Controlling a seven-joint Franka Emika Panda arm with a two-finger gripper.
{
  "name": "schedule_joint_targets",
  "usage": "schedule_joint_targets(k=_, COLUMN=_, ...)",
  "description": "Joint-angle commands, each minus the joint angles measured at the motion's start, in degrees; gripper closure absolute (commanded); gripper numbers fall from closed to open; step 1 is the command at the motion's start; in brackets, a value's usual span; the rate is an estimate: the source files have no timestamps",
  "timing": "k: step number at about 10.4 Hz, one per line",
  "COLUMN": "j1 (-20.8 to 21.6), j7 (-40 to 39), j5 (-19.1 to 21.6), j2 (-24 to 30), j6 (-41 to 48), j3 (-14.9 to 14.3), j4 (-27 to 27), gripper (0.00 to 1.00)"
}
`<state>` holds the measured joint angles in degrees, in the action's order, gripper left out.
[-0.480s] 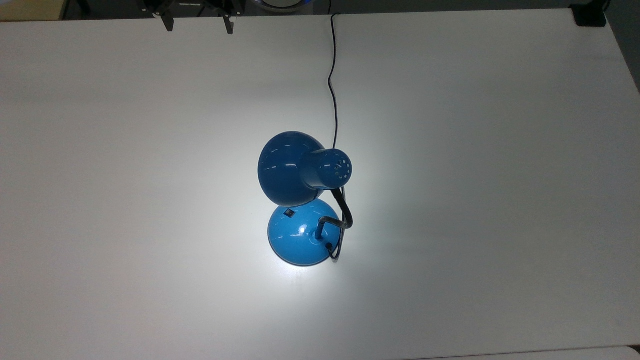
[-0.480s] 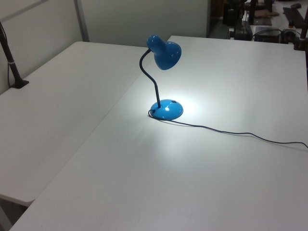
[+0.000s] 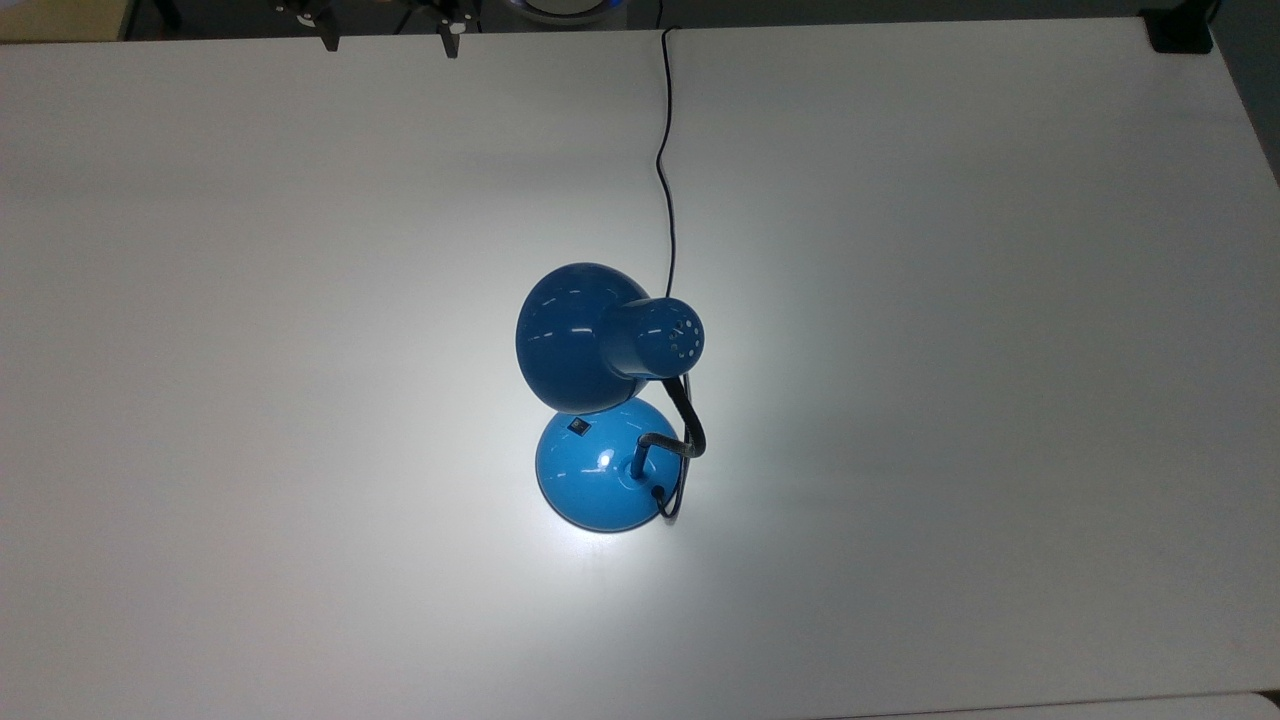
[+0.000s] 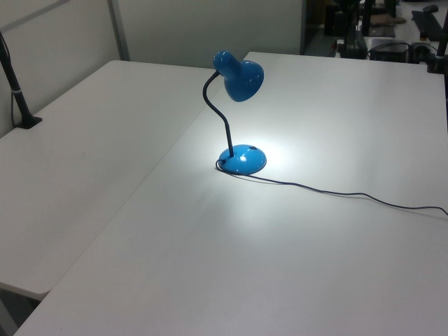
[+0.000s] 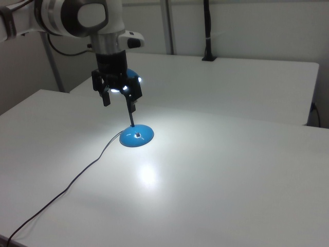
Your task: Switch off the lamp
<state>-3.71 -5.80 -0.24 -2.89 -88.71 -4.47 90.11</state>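
End effector fingers stand apart with nothing between them — in the right view it hangs well above the white surface, in front of the blue desk lamp so that it covers the shade. In the top view only the two dark fingertips show, at the far edge of the surface, well apart from the lamp and toward the top view's left of the cord.

The lamp stands upright near the middle of the surface and is lit: a bright pool of light spreads around its round domed base. Its bell-shaped shade, with small vent holes at the narrow end, tilts over the base on a curved black gooseneck. A small black switch sits on the base — on the side under the shade.

From the base the black cord runs straight to the far edge in the top view; in the left view the cord trails off toward the left view's right.
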Motion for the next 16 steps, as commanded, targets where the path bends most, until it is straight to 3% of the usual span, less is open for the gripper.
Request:
schedule_joint_targets(k=1, j1=0.5, j7=-1.3, j5=-0.5, j2=0.7, j6=1.8, j3=-0.4, j4=-0.4, gripper=0.31)
schedule_joint_targets(k=2, j1=0.5, j7=-6.1, j5=-0.3, j2=0.5, j6=1.6, j3=-0.5, j4=-0.4, gripper=0.56)
schedule_joint_targets(k=3, j1=0.6, j7=-11.3, j5=-0.4, j2=0.3, j6=1.7, j3=-0.5, j4=-0.3, gripper=0.65)
schedule_joint_targets(k=4, j1=0.7, j7=-13.7, j5=-0.2, j2=-0.2, j6=1.2, j3=-0.4, j4=0.0, gripper=0.87)
schedule_joint_targets(k=5, j1=0.9, j7=-14.9, j5=1.0, j2=-1.3, j6=-0.6, j3=-0.4, j4=0.2, gripper=1.00)
schedule_joint_targets(k=8, j1=3.3, j7=-22.8, j5=2.7, j2=-7.4, j6=-18.4, j3=0.0, j4=4.8, gripper=1.00)
schedule_joint_targets(k=9, j1=3.4, j7=-26.9, j5=5.9, j2=-10.7, j6=-24.6, j3=-0.1, j4=4.8, gripper=1.00)
schedule_joint_targets(k=13, j1=3.5, j7=-40.9, j5=13.7, j2=-18.4, j6=-37.5, j3=1.0, j4=5.6, gripper=1.00)
schedule_joint_targets(k=15, j1=3.5, j7=-41.5, j5=17.5, j2=-21.4, j6=-44.4, j3=2.8, j4=5.4, gripper=1.00)
schedule_joint_targets(k=16, j1=3.4, j7=-42.1, j5=17.5, j2=-22.9, j6=-46.6, j3=4.0, j4=5.3, gripper=1.00)
